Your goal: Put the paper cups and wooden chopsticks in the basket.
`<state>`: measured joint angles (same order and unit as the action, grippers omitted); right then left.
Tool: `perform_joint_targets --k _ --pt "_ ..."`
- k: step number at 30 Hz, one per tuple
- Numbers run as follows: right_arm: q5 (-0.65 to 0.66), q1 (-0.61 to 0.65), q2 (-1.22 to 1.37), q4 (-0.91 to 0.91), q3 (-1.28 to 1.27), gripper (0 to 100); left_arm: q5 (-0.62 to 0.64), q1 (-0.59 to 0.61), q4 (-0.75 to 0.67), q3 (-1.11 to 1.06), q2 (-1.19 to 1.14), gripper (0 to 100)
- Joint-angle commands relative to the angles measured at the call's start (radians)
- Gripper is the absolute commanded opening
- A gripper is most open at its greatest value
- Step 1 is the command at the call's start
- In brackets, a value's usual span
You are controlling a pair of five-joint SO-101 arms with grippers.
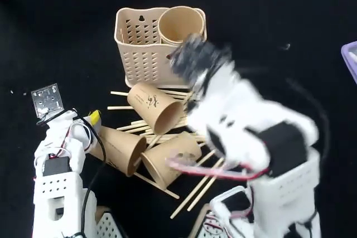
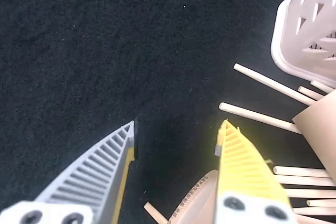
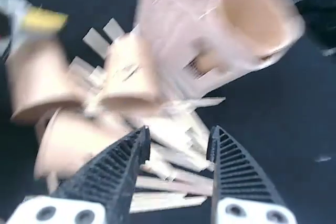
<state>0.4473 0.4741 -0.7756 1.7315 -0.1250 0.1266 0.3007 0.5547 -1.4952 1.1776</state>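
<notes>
Now: one cup in the basket, three cups and the chopsticks out on the table

In the high view the beige perforated plastic basket (image 1: pixel 139 48) stands upright at twelve o'clock on the black cloth-covered table (image 1: pixel 56 37). One tan paper cup (image 1: pixel 179 23) sits in it, mouth up, against its three o'clock side.

Three more tan paper cups lie on their sides near the table's middle, at six o'clock of the basket. The first cup (image 1: pixel 156 107) is nearest the basket. The second cup (image 1: pixel 120 149) lies at eight o'clock of the first, and the third cup (image 1: pixel 170 163) at six o'clock of it. The pale wooden chopsticks (image 1: pixel 195 190) are scattered under and around these cups, and some reach the basket's foot.

The left gripper (image 2: pixel 176 129), one finger grey and one yellow, is at about eight o'clock on the table, just beside the closed end of the second cup. Its jaws stand apart, with nothing but black cloth between their tips.

The right gripper (image 3: pixel 178 137), black-fingered, hangs by the basket's five o'clock corner, above the chopsticks. Its jaws are spread and hold nothing.
</notes>
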Motion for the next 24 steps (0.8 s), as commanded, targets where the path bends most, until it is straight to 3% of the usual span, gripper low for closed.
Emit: perform_joint_targets --k 1,8,13,24 --pt "-0.008 0.153 -0.15 -0.11 -0.357 18.5 0.002 0.005 -0.017 0.015 0.015 25" --pt "0.018 0.173 -0.2 -0.597 -0.828 18.7 0.002 0.007 -0.017 0.015 0.015 25" --pt "0.006 0.176 -0.202 -0.7 -0.875 18.5 0.0 0.007 -0.017 0.013 0.015 25" --pt "-0.284 0.175 -0.202 -0.967 -1.041 18.4 0.0 0.007 -0.018 0.01 0.015 25"
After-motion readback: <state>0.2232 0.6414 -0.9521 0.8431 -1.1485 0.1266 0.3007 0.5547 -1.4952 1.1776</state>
